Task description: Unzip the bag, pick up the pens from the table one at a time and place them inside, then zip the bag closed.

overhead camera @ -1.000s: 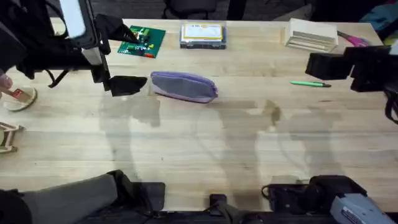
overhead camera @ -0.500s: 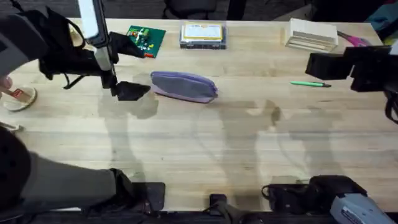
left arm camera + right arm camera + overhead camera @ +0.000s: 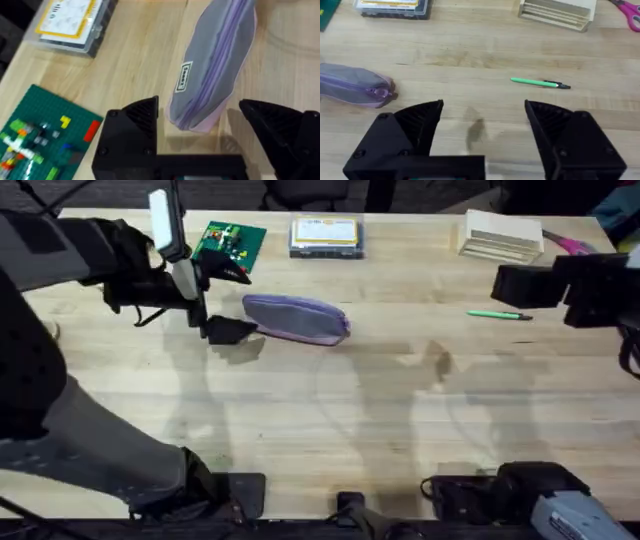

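While bare table (image 3: 330, 410) spreads ahead, left fingers (image 3: 145, 120) flank the bag's (image 3: 215, 75) end.

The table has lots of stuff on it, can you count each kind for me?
On the table:
Bag: 1
Pens: 1
Green brick plate: 1
Clear plastic box: 1
Wooden box: 1
Pink scissors: 1
Total: 6

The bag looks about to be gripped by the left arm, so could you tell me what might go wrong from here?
1. The left gripper is open astride one end of the bag, while the zipper pull sits at the other end; it may pinch only fabric.
2. Nothing pins the soft bag; a push could slide it across the table.
3. The right gripper hangs open and apart from bag and pen, so it offers no bracing.
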Controlling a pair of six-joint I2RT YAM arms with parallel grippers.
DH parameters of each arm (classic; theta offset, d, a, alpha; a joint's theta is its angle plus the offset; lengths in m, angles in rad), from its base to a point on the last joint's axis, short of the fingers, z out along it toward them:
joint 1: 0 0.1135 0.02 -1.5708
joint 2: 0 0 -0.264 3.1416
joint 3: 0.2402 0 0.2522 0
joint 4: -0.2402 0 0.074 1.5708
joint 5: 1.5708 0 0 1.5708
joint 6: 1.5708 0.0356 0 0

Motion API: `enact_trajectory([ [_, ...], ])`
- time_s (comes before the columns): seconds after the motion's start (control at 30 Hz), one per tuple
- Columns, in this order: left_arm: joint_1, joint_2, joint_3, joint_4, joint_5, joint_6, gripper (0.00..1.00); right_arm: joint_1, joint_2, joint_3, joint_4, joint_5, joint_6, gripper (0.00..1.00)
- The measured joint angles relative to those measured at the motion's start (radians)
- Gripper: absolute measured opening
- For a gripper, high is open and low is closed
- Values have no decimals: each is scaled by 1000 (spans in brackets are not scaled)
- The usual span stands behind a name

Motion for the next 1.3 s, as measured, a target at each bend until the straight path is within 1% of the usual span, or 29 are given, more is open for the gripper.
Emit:
enact_trajectory([
  [0.1,-14,13,0,3,3,0,993,0,0,0,0,0,0,998],
  [0.17,-19,14,0,7,8,0,888,0,0,0,0,0,0,998],
  [0.27,-19,14,0,8,13,1,611,0,0,0,0,0,0,998],
  [0.4,-19,14,0,6,16,0,178,0,0,0,0,0,0,998],
  [0.43,-21,14,0,6,14,1,98,0,0,0,0,0,0,998],
  [0.47,-22,15,0,6,13,2,60,0,0,0,0,0,0,998],
  [0.6,-23,15,0,6,13,3,46,0,0,0,0,0,16,997],
  [0.8,-23,15,0,6,13,3,41,0,1,0,0,-3,124,997],
  [0.9,-23,15,0,6,13,3,42,0,17,0,0,-40,163,998],
  [1.1,-23,15,0,6,13,3,42,1,106,0,0,-156,198,998],
  [1.2,-23,15,0,6,13,3,42,12,152,0,1,-178,195,998],
  [1.3,-23,15,0,7,13,3,42,46,190,0,2,-187,139,998],
])
